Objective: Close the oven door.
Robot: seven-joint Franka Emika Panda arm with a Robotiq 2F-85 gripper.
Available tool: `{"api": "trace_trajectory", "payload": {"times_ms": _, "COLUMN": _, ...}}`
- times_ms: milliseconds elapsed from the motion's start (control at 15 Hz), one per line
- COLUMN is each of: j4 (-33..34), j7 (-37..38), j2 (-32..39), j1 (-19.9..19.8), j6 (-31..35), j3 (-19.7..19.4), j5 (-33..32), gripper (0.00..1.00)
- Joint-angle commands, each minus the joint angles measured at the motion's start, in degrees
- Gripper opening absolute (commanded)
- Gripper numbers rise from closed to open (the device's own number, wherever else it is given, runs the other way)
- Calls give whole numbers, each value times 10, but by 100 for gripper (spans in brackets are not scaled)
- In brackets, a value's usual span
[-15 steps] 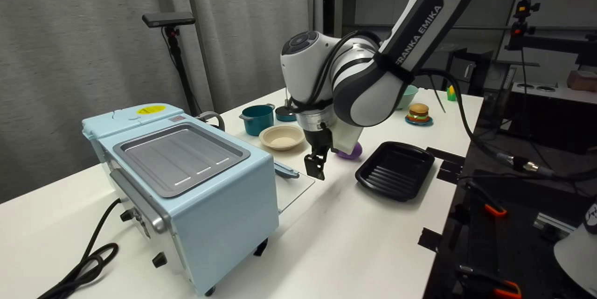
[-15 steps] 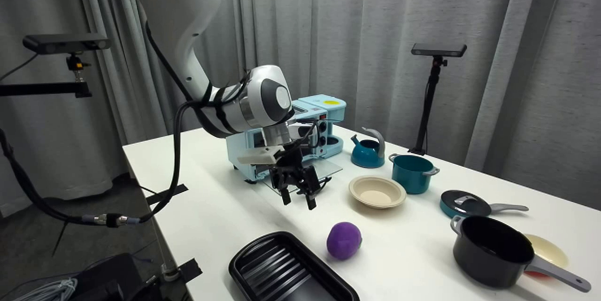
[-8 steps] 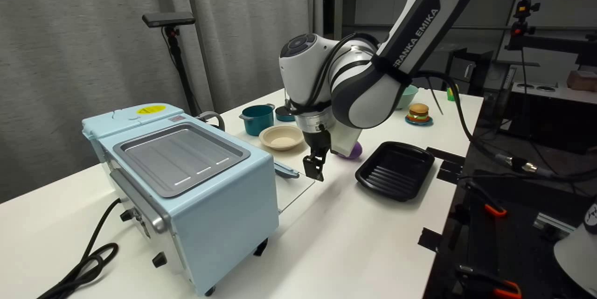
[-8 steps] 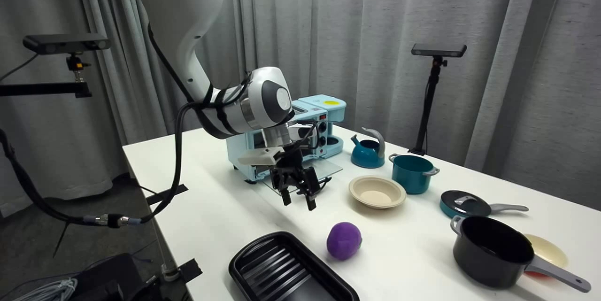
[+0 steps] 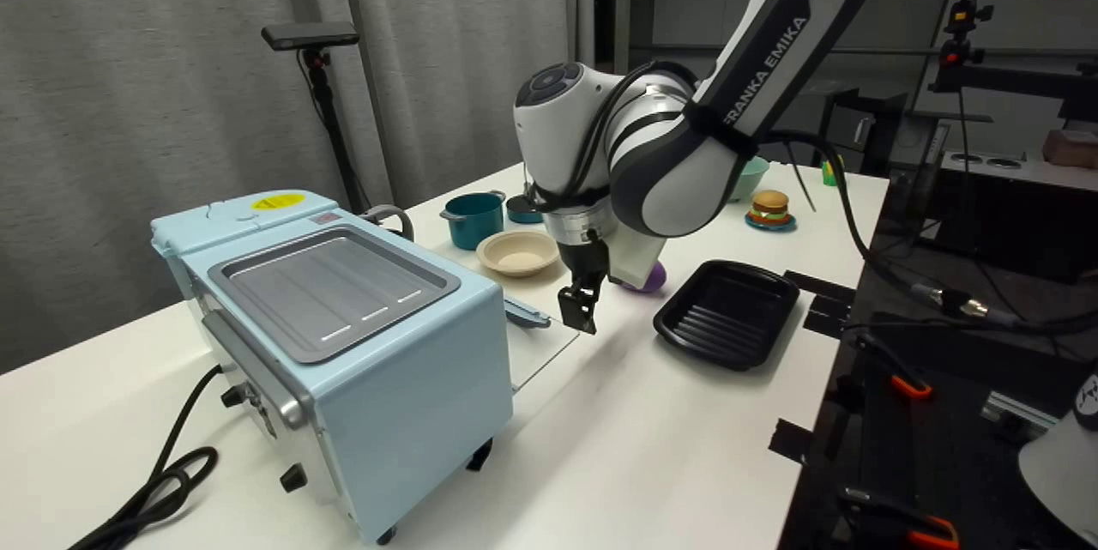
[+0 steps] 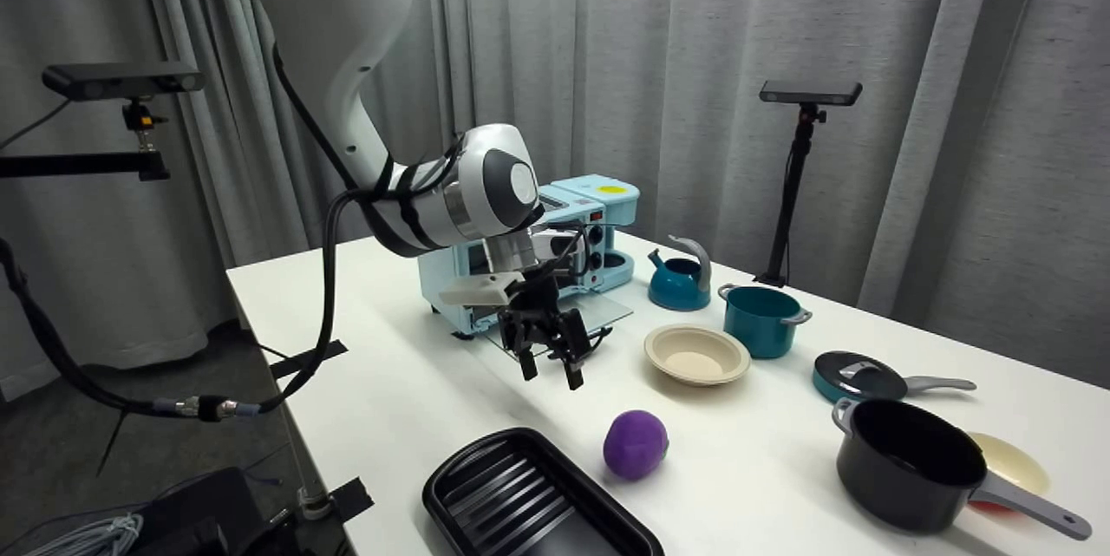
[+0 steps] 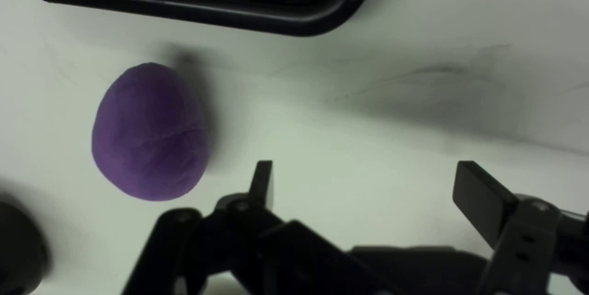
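Observation:
The light blue oven (image 5: 420, 413) stands on the white table and also shows in an exterior view (image 6: 447, 278), partly behind my arm. Its glass door (image 5: 540, 357) is open, folded down flat near table height; it also shows in an exterior view (image 6: 600, 310). What looks like its handle (image 5: 526, 312) is at the outer edge. My gripper (image 5: 578, 317) is open and empty, pointing down just off the door's outer edge; it also shows in an exterior view (image 6: 552, 376). In the wrist view the open fingers (image 7: 363, 168) have only bare table between them.
A purple eggplant (image 7: 149, 134) and black ribbed tray (image 7: 285, 16) lie beside the gripper. A beige bowl (image 6: 696, 356), teal pot (image 6: 763, 323), teal kettle (image 6: 679, 284), lidded pan (image 6: 854, 378) and dark saucepan (image 6: 902, 469) stand further along. A black cord (image 5: 167, 481) lies behind the oven.
My arm and gripper have sunk very slightly since one second ago. Over the last half second they look still. The oven door has not moved.

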Motion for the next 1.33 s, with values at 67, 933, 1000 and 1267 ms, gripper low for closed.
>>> {"api": "trace_trajectory", "payload": {"times_ms": 67, "j4": 0, "j7": -4, "j2": 0, "j1": 11, "j6": 0, "j3": -11, "j5": 6, "gripper": 100}}
{"api": "trace_trajectory", "payload": {"times_ms": 933, "j4": 65, "j7": -89, "j2": 44, "j1": -15, "j6": 19, "j3": -5, "j5": 106, "gripper": 100}}
{"api": "trace_trajectory", "payload": {"times_ms": 1000, "j4": 71, "j7": -98, "j2": 51, "j1": -16, "j6": 18, "j3": -5, "j5": 115, "gripper": 100}}
{"api": "trace_trajectory", "payload": {"times_ms": 1267, "j4": 81, "j7": -126, "j2": 65, "j1": -20, "j6": 24, "j3": -5, "j5": 146, "gripper": 100}}
